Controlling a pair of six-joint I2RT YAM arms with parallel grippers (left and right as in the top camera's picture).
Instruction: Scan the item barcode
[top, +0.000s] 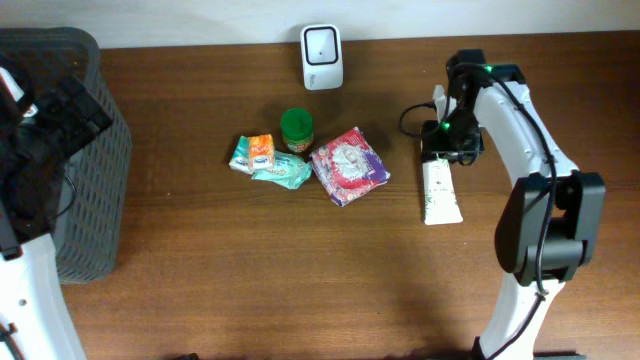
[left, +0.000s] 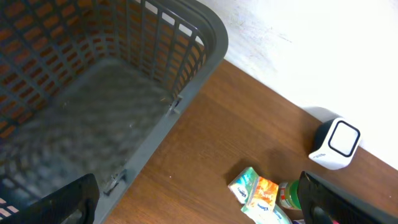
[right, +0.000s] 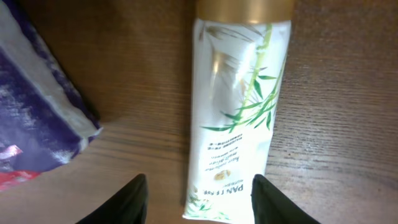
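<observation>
Right gripper (right: 202, 190), jaws apart, straddles the tail of the white gold-capped shampoo tube (right: 239, 106), which lies flat on the brown wooden table (top: 300, 270).
Closing this near the end risks a slip or droop, leaving the barcode turned away from the small white scanner (top: 322, 57); left gripper (left: 199, 202) also gapes.

Wooden table (top: 200, 300): basket (top: 100, 150), scanner (top: 322, 57), tube (top: 440, 195), jar (top: 296, 128), packets (top: 348, 165) (perhaps snacks).

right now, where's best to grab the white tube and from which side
Grip the white tube across its width at mid-body, coming down from above: it lies flat on the table with both long edges free, and the right hand straddles its end.
</observation>
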